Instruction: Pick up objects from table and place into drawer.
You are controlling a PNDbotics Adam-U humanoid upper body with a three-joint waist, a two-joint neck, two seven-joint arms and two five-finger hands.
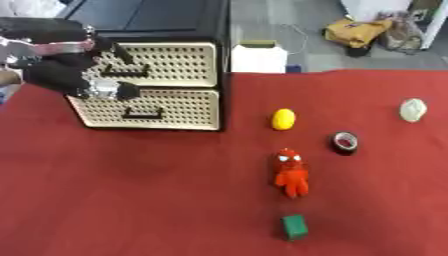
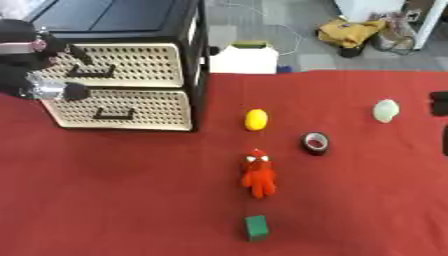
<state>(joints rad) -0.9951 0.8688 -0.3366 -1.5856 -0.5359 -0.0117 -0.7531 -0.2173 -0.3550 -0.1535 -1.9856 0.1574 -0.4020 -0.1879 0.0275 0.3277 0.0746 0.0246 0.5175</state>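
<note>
A black drawer unit (image 1: 222,60) stands at the back left with two cream perforated drawers, upper (image 1: 179,64) and lower (image 1: 175,107), both shut. My left hand (image 1: 61,70) hovers in front of the upper drawer's left part, with one finger above and one below its black handle (image 1: 115,73), spread apart. On the red cloth lie a yellow oval object (image 1: 283,119), a black tape roll (image 1: 345,142), a red plush figure (image 1: 291,172), a green block (image 1: 294,226) and a pale rounded object (image 1: 412,110). A dark piece of my right hand (image 2: 439,103) shows at the right edge.
The red tablecloth (image 1: 131,200) covers the whole table. Behind the far edge stand a white box (image 1: 259,57) and, on the floor, a yellow bag (image 1: 354,31).
</note>
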